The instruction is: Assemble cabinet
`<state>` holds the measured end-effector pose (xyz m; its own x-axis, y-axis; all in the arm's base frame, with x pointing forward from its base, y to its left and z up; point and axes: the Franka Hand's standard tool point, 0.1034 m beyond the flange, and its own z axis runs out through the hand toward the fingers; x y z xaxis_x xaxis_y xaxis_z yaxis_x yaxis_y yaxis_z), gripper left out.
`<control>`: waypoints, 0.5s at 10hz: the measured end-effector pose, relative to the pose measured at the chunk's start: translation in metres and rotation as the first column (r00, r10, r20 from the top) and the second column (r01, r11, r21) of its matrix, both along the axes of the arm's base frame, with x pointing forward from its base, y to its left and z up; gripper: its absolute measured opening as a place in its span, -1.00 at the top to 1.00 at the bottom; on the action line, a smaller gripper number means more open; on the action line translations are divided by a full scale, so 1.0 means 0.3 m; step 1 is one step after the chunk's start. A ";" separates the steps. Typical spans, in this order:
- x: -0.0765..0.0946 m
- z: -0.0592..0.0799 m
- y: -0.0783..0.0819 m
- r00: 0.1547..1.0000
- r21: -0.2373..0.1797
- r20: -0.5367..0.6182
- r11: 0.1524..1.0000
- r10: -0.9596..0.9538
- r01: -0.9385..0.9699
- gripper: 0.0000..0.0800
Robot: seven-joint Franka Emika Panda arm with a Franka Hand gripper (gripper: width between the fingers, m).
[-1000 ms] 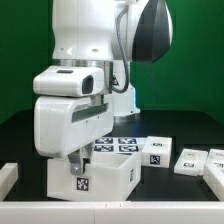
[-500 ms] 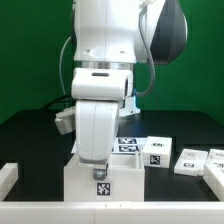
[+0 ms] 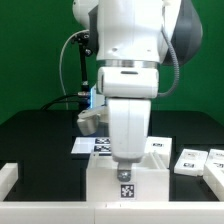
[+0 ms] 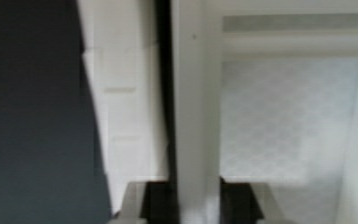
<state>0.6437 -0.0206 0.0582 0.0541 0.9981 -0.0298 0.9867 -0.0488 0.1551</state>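
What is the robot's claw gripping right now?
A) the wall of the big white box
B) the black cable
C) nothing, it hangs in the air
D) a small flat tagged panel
A: in the wrist view the two dark fingers of the gripper sit on either side of the thin wall of the cabinet, and the exterior view shows the gripper down on the box's top edge.
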 end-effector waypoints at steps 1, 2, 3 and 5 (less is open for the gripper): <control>0.001 0.000 -0.001 1.000 0.000 0.000 1.000 -0.003 0.003 0.77; 0.001 0.000 -0.002 1.000 0.000 0.000 1.000 -0.003 0.003 0.76; 0.001 0.001 -0.003 1.000 0.001 0.000 1.000 -0.004 0.004 0.76; 0.010 0.002 0.046 1.000 -0.001 0.011 1.000 0.021 -0.021 0.76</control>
<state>0.6467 -0.0067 0.0588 0.0334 0.9990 -0.0298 0.9858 -0.0280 0.1655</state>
